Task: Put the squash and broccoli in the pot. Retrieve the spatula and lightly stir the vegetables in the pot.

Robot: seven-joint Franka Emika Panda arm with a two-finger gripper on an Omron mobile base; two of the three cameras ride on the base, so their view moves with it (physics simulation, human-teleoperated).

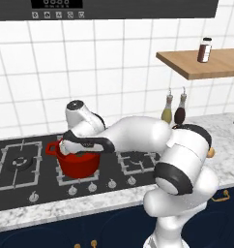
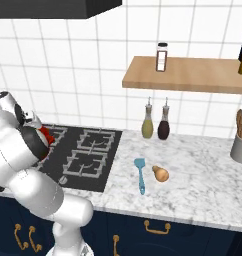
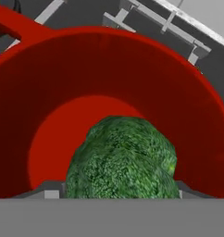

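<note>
Gripper (image 1: 70, 145) hangs over the mouth of the round, deep, shiny red pot (image 1: 78, 162) on the black stove (image 1: 22, 167). In the hand view, the lumpy green broccoli clump (image 3: 123, 159) sits right at the fingers, with the red pot floor below it. The fingers look closed around the broccoli, but their tips are hidden, so I cannot tell for sure.

I think the broccoli is light and a bit springy. Its bumpy top can crumble, so a soft squeeze around its middle is best. Letting it go low in the pot keeps it from bouncing out.

Far off to the side, on the white marble table (image 2: 203, 185), lie the slim light-blue spatula (image 2: 140, 174) and the small tan squash (image 2: 161, 173), just beside each other. The squash looks hard, smooth and round, so it may slip; hold it across the fat part. The spatula is thin and stiff, and its long handle is the place to take it.
</note>
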